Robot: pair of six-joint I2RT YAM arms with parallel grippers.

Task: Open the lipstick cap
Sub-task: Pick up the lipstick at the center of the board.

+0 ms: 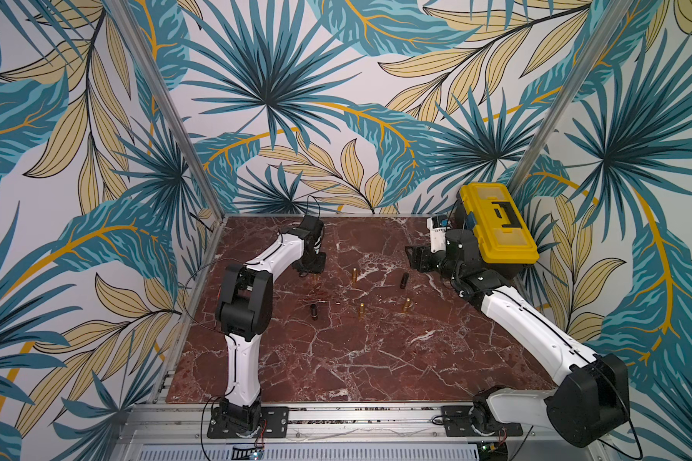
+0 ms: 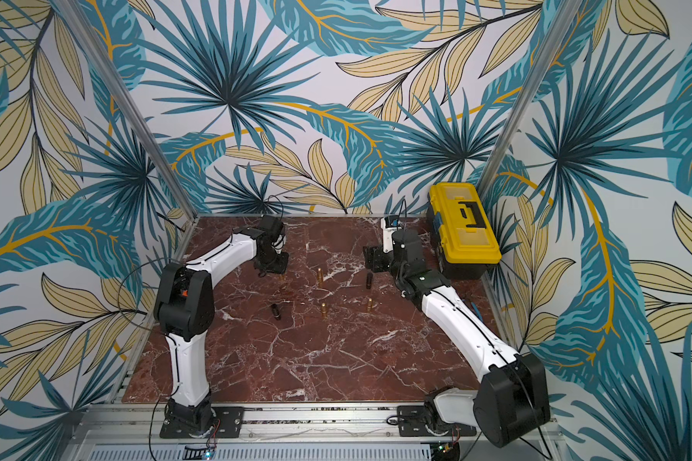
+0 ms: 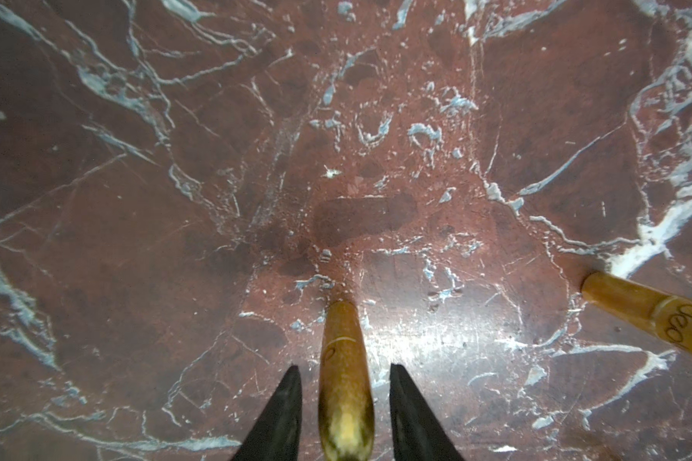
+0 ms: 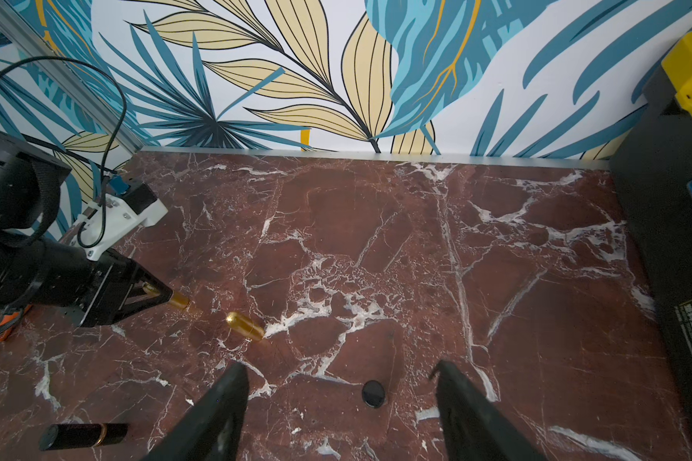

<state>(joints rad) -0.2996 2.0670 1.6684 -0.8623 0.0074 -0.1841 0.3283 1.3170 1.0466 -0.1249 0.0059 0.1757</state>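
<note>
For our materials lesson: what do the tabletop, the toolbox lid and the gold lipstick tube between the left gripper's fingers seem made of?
Tabletop: red-brown marble or marble print, white veins, glossy glare. Toolbox lid: yellow moulded plastic, even colour, shaped ridges. Gold lipstick tube: metal or metallised plastic, bright highlights.

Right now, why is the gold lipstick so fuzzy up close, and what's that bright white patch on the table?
Left wrist view: the gold lipstick sits too near the lens, between the left fingers, so its close end blurs; the bright patch is light bouncing off the shiny table. Right wrist view: the right fingers look soft too.
</note>
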